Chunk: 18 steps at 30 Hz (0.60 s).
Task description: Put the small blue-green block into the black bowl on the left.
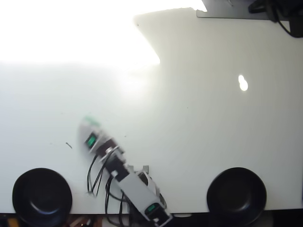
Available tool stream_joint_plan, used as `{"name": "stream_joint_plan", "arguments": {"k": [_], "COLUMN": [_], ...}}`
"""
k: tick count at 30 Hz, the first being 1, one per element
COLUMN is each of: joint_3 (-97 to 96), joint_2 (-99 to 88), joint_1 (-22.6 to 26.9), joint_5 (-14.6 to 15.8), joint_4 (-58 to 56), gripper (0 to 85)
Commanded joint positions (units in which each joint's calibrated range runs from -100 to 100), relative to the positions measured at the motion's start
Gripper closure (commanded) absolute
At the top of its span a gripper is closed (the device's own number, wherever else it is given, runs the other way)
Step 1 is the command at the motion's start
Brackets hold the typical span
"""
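While glare floods the white table (213,142), the jaws' state is untellable.

Desk (199,118): we are seeing it lying white, glare washing out its upper left.
Second black bowl (236,193): we are seeing it sitting at the lower right edge.
Dark cables (279,12): we are seeing them lying at the top right corner.
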Motion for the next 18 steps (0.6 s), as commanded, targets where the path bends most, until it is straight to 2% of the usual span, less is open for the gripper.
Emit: {"name": "stream_joint_plan", "arguments": {"k": [1, 4, 11, 18], "joint_3": [3.11, 3.76, 4.13, 3.76], "joint_2": [-2.42, -2.74, -2.53, 0.9], "joint_1": [5.71, 10.16, 17.29, 23.44], "joint_5": [0.05, -0.73, -6.89, -15.68], "joint_4": [2.23, 2.23, 2.71, 6.68], "gripper": [82.0, 81.9, 81.9, 81.9]}}
